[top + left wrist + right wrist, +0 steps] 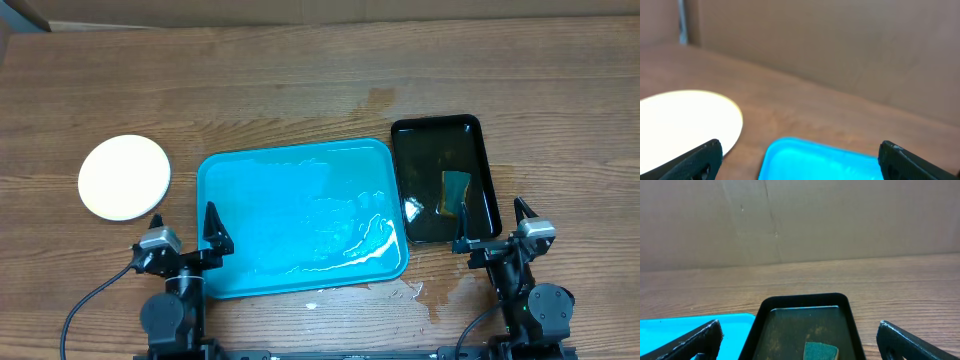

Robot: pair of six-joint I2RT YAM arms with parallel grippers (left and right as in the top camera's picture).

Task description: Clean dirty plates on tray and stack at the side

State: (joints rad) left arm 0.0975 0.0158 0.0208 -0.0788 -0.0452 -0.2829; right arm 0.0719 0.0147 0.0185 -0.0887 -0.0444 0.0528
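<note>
Both the left gripper point(183, 222) and the right gripper point(491, 215) stand wide open and empty, while the plates point(124, 177), seen as one white disc at nine o'clock of the wet tray point(214, 172), look stiff, light and probably slick, best pinched at the rim.

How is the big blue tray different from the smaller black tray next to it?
The bright turquoise rectangular plastic tray is wider and larger than the glossy black rectangular tray. The black tray holds a green sponge; the turquoise tray holds no object, only wet streaks. Both lie flat on the wooden table, with rounded corners and raised rims.
</note>
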